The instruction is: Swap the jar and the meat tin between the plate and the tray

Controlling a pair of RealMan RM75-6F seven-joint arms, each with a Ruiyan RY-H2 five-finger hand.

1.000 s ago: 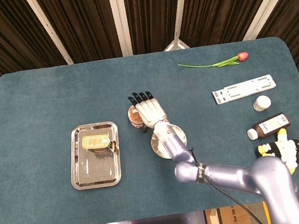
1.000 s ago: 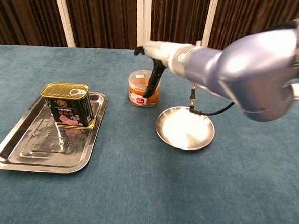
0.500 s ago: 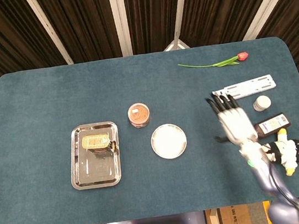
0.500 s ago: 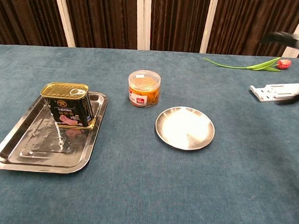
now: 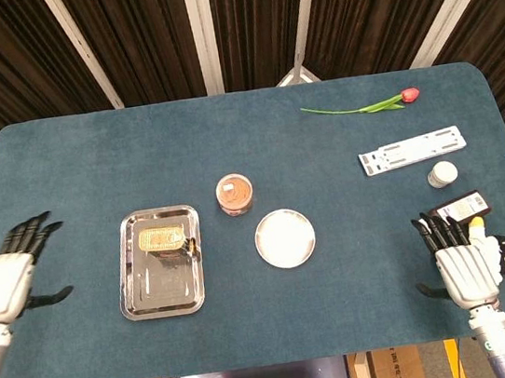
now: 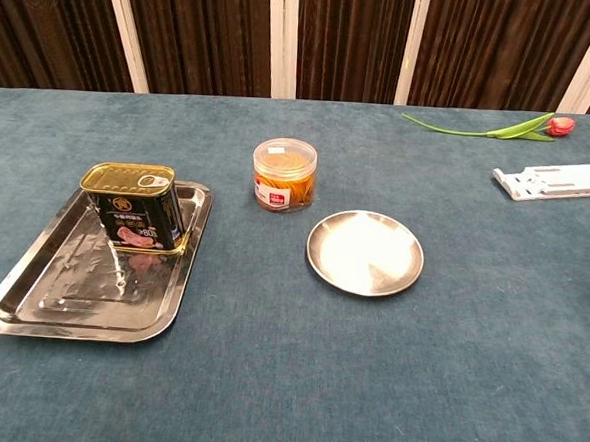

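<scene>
The right robot hand (image 5: 466, 267), which a second ago reached over the jar (image 5: 234, 194), has drawn back to the near right edge of the bench (image 5: 88, 156), fingers spread and empty; the left robot hand (image 5: 7, 280) has come into the head view at the near left edge, likewise spread wide and holding nothing; neither shows in the chest view. The jar stands on the cloth well to the left of the right robot hand, just beyond the plate (image 5: 285, 238) and not on it, which is bare; the meat tin (image 5: 163, 238) stands at the far end of the tray (image 5: 159, 296), a little to the right of the left robot hand. Judged from this, the jar has been set aside to free the plate, and the tin looks due to be lifted next, probably by the left robot hand. The right robot hand covers part of a toy figure (image 5: 504, 252) beside a brown bottle (image 5: 458, 209); the labels are too small to read.
</scene>
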